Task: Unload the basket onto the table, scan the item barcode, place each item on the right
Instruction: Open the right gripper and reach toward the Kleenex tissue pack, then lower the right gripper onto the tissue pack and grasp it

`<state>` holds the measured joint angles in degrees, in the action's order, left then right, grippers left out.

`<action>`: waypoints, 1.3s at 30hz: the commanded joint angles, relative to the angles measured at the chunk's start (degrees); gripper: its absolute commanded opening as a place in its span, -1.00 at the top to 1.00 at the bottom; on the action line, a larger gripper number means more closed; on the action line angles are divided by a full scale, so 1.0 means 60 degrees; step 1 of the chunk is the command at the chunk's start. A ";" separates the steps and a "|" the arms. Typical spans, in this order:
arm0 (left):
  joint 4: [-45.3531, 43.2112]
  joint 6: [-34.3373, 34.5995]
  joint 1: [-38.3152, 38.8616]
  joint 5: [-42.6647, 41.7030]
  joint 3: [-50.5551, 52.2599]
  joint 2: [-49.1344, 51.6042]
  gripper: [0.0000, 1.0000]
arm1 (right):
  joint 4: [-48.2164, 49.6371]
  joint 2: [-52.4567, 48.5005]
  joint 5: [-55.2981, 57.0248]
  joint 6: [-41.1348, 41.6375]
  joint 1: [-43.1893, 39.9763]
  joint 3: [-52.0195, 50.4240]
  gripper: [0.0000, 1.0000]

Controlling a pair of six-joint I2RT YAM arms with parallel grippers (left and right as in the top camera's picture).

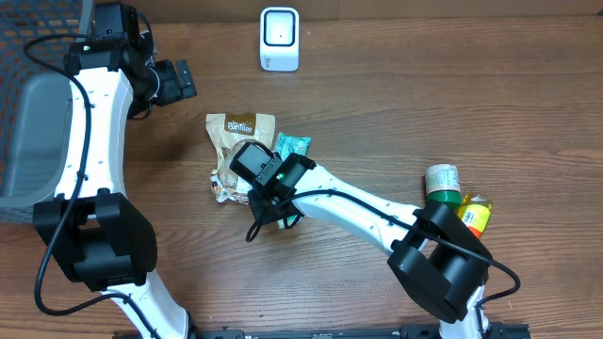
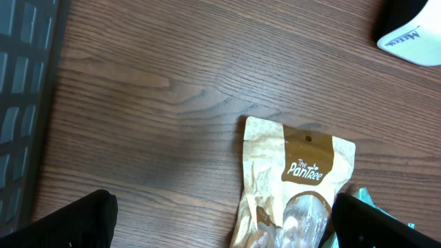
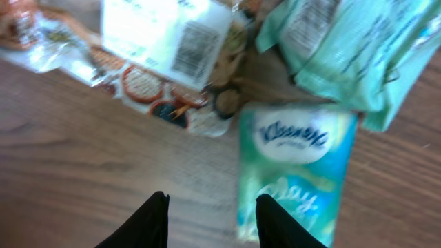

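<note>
Several packets lie in a heap at mid-table: a brown Pantree pouch [image 1: 240, 130] [image 2: 296, 172] with a barcode [image 3: 195, 49] on its white label, a teal packet, and a Kleenex tissue pack [image 3: 296, 165]. My right gripper [image 3: 210, 222] hovers low over this heap, its fingers partly apart with only bare wood between them. The right fingertip overlaps the tissue pack's edge. The white scanner [image 1: 280, 39] stands at the far edge. My left gripper [image 2: 220, 227] is wide open above the wood beside the Pantree pouch.
A grey mesh basket [image 1: 28, 132] fills the left side, next to the left arm. A green-capped bottle [image 1: 441, 182] and a yellow-red item [image 1: 475, 215] stand at the right, near the right arm's base. The scanner's corner [image 2: 413, 31] shows in the left wrist view.
</note>
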<state>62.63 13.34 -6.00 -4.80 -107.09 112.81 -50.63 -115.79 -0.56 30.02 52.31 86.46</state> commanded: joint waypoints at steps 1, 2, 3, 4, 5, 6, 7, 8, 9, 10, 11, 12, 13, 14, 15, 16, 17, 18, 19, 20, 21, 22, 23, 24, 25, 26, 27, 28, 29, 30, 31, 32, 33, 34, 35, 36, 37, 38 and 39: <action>0.0018 -0.0153 0.0073 -0.0102 -0.0124 -0.0135 -0.99 | 0.0087 0.0095 0.0568 0.0040 0.0004 -0.0255 0.23; 0.0018 -0.0153 0.0073 -0.0102 -0.0124 -0.0131 -1.00 | 0.0080 0.0095 0.0601 0.0040 0.0004 -0.0288 0.23; 0.0018 -0.0153 0.0073 -0.0102 -0.0124 -0.0131 -0.99 | 0.0069 0.0095 0.0656 0.0044 0.0004 -0.0324 0.23; 0.0018 -0.0153 0.0073 -0.0102 -0.0124 -0.0131 -0.99 | 0.0073 0.0095 0.0659 0.0040 0.0004 -0.0368 0.23; 0.0018 -0.0153 0.0073 -0.0102 -0.0124 -0.0131 -0.99 | 0.0084 0.0095 0.0659 0.0040 -0.0004 -0.0423 0.22; 0.0018 -0.0153 0.0073 -0.0102 -0.0124 -0.0131 -0.99 | 0.0084 0.0095 0.0659 0.0040 -0.0004 -0.0463 0.21; 0.0015 -0.0153 0.0069 -0.0102 -0.0124 -0.0131 -1.00 | 0.0084 0.0095 0.0659 0.0040 -0.0004 -0.0506 0.21; 0.0015 -0.0153 0.0066 -0.0102 -0.0124 -0.0131 -1.00 | 0.0084 0.0095 0.0659 0.0044 -0.0004 -0.0568 0.21; 0.0015 -0.0153 0.0066 -0.0102 -0.0124 -0.0131 -0.99 | 0.0076 0.0095 0.0659 0.0044 -0.0004 -0.0630 0.21; 0.0018 -0.0153 0.0066 -0.0102 -0.0124 -0.0131 -1.00 | 0.0080 0.0095 0.0659 0.0044 -0.0007 -0.0670 0.21; 0.0015 -0.0153 0.0066 -0.0102 -0.0124 -0.0131 -0.99 | 0.0102 0.0095 0.0699 0.0047 -0.0007 -0.0721 0.21; 0.0018 -0.0153 0.0066 -0.0102 -0.0124 -0.0131 -0.99 | 0.0113 0.0095 0.0765 0.0055 -0.0015 -0.0758 0.20; 0.0018 -0.0153 0.0066 -0.0102 -0.0124 -0.0131 -0.99 | 0.0109 0.0095 0.0874 0.0076 -0.0018 -0.0780 0.20; 0.0018 -0.0153 0.0066 -0.0102 -0.0124 -0.0131 -0.99 | 0.0076 0.0095 0.0947 0.0076 -0.0025 -0.0787 0.21; 0.0015 -0.0153 0.0069 -0.0102 -0.0124 -0.0131 -1.00 | 0.0022 0.0095 0.0947 0.0073 -0.0047 -0.0787 0.24; 0.0018 -0.0153 0.0069 -0.0098 -0.0124 -0.0131 -0.99 | -0.0044 0.0095 0.0947 0.0073 -0.0066 -0.0783 0.32; 0.0018 -0.0153 0.0066 -0.0102 -0.0124 -0.0131 -0.99 | -0.0102 0.0098 0.0951 0.0073 -0.0087 -0.0772 0.32; 0.0018 -0.0153 0.0066 -0.0102 -0.0124 -0.0131 -0.99 | -0.0175 0.0098 0.0991 0.0076 -0.0131 -0.0761 0.26; 0.0018 -0.0153 0.0066 -0.0102 -0.0124 -0.0131 -0.99 | -0.0291 0.0098 0.1013 0.0080 -0.0211 -0.0721 0.19; 0.0015 -0.0153 0.0066 -0.0102 -0.0124 -0.0131 -1.00 | -0.0401 0.0098 0.1013 0.0080 -0.0295 -0.0678 0.15; 0.0018 -0.0153 0.0066 -0.0102 -0.0124 -0.0131 -0.99 | -0.0586 0.0098 0.1005 0.0098 -0.0419 -0.0608 0.14; 0.0018 -0.0153 0.0066 -0.0102 -0.0124 -0.0131 -1.00 | -0.0823 0.0109 0.0965 0.0142 -0.0543 -0.0521 0.14; 0.0018 -0.0153 0.0066 -0.0102 -0.0124 -0.0131 -0.99 | -0.1049 0.0120 0.0841 0.0146 -0.0648 -0.0430 0.11; 0.0018 -0.0153 0.0066 -0.0102 -0.0124 -0.0131 -0.99 | -0.1191 0.0164 0.0681 0.0135 -0.0718 -0.0346 0.07; 0.0015 -0.0153 0.0066 -0.0102 -0.0124 -0.0131 -1.00 | -0.1275 0.0222 0.0477 0.0015 -0.0776 -0.0284 0.06; 0.0018 -0.0153 0.0069 -0.0102 -0.0124 -0.0131 -1.00 | -0.1271 0.0295 0.0342 -0.0135 -0.0798 -0.0262 0.04; 0.0018 -0.0153 0.0076 -0.0102 -0.0124 -0.0131 -1.00 | -0.1260 0.0408 0.0313 -0.0262 -0.0805 -0.0259 0.03; 0.0018 -0.0153 0.0076 -0.0102 -0.0124 -0.0131 -0.99 | -0.1260 0.0528 0.0331 -0.0262 -0.0805 -0.0259 0.03; 0.0018 -0.0153 0.0073 -0.0102 -0.0124 -0.0131 -0.99 | -0.1268 0.0667 0.0328 -0.0266 -0.0834 -0.0259 0.03; 0.0015 -0.0153 0.0073 -0.0102 -0.0124 -0.0131 -0.99 | -0.1279 0.0794 0.0324 -0.0266 -0.0871 -0.0259 0.02; 0.0018 -0.0153 0.0058 -0.0102 -0.0124 -0.0131 -1.00 | -0.1322 0.0940 0.0328 -0.0299 -0.0943 -0.0259 0.02; 0.0018 -0.0153 0.0055 -0.0102 -0.0124 -0.0131 -0.99 | -0.1384 0.1064 0.0328 -0.0375 -0.1053 -0.0259 0.03; 0.0018 -0.0153 0.0055 -0.0102 -0.0124 -0.0131 -0.99 | -0.1461 0.1173 0.0324 -0.0492 -0.1213 -0.0259 0.03; 0.0018 -0.0153 0.0058 -0.0102 -0.0124 -0.0131 -1.00 | -0.1526 0.1228 0.0324 -0.0554 -0.1373 -0.0259 0.03; 0.0018 -0.0153 0.0058 -0.0102 -0.0124 -0.0131 -1.00 | -0.1596 0.1257 0.0321 -0.0586 -0.1559 -0.0259 0.03; 0.0018 -0.0153 0.0058 -0.0102 -0.0124 -0.0131 -0.99 | -0.1668 0.1260 0.0291 -0.0586 -0.1792 -0.0262 0.03; 0.0018 -0.0153 0.0058 -0.0102 -0.0124 -0.0131 -1.00 | -0.1712 0.1253 0.0178 -0.0659 -0.2018 -0.0280 0.03; 0.0018 -0.0153 0.0058 -0.0102 -0.0124 -0.0131 -0.99 | -0.1712 0.1224 -0.0193 -0.1031 -0.2229 -0.0306 0.03; 0.0018 -0.0153 0.0058 -0.0102 -0.0124 -0.0131 -0.99 | -0.1698 0.1217 -0.0663 -0.1439 -0.2379 -0.0324 0.03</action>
<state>62.63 13.34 -6.00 -4.80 -107.09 112.81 -60.86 -109.60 -0.12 26.06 41.08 83.35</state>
